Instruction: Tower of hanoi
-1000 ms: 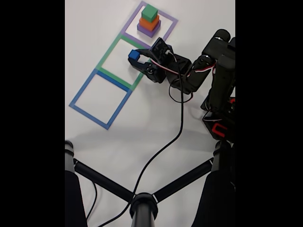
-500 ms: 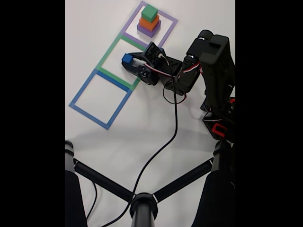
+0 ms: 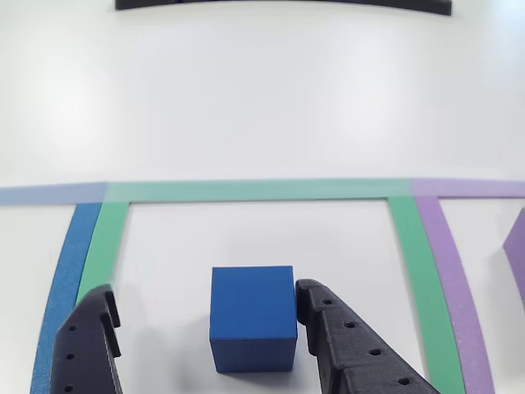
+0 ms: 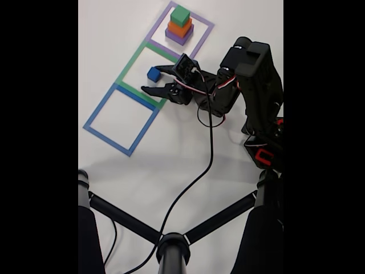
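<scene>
The tool point(image 4: 149, 80) stands wide open around the blue cube point(image 4: 153, 73), which rests inside the green square point(image 4: 126, 87), gripping nothing; the stack point(image 4: 180, 25) sits at 1 o'clock.

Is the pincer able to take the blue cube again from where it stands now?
Probably yes. The pincer is open, and the blue cube sits between its fingers inside the green square, with nothing else between them.

Blue cube point(image 3: 253, 316), green tape square point(image 3: 254, 190)
</scene>
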Controlling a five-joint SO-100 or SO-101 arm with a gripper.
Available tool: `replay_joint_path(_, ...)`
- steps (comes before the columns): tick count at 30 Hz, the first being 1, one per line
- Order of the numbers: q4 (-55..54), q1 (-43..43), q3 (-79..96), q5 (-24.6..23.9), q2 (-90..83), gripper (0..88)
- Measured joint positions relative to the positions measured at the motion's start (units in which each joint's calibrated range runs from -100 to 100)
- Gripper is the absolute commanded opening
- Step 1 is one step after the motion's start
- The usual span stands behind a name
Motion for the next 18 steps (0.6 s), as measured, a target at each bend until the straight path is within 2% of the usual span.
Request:
replay_joint_path(4,1.9,0.1,2.7,0.0,-5.3,16.8)
replay_joint_path(9,13.2,2.0,5.7,0.6,-18.7,3.4)
replay_joint_path(13,26.4,3.0,6.2,0.6,-31.9,0.1)
replay_joint_path(18,51.7,4.5,5.8,0.4,-50.5,0.0)
